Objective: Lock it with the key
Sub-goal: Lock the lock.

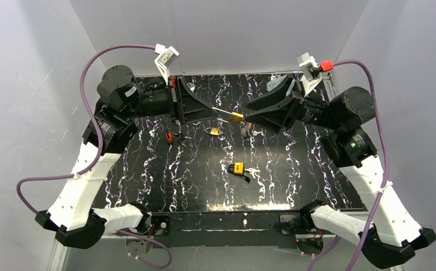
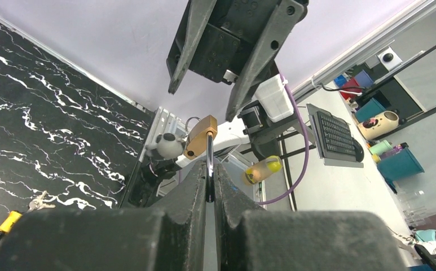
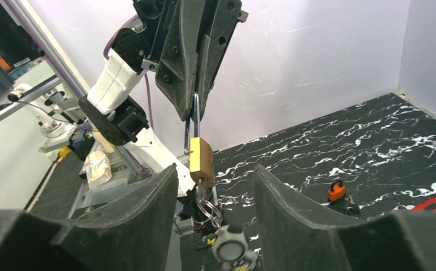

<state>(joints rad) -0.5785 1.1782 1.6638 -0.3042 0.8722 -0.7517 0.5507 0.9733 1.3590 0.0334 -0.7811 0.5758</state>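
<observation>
My left gripper [image 1: 225, 115] is shut on the steel shackle of a brass padlock [image 1: 236, 117] and holds it in the air above the back of the table. In the left wrist view the shackle is pinched between my fingers [image 2: 196, 183], with the brass body [image 2: 200, 135] beyond them. A key [image 3: 205, 191] sits in the lock's underside. A key ring and a small grey figure [image 3: 230, 248] hang from it. My right gripper [image 3: 215, 189] is open, one finger on each side of the padlock [image 3: 202, 162] and key, touching neither.
On the black marble table [image 1: 294, 180] lie a second brass padlock [image 1: 213, 131], a yellow padlock [image 1: 238, 167] with keys beside it, and an orange padlock [image 1: 169, 136], also in the right wrist view [image 3: 336, 190]. Grey walls enclose the table.
</observation>
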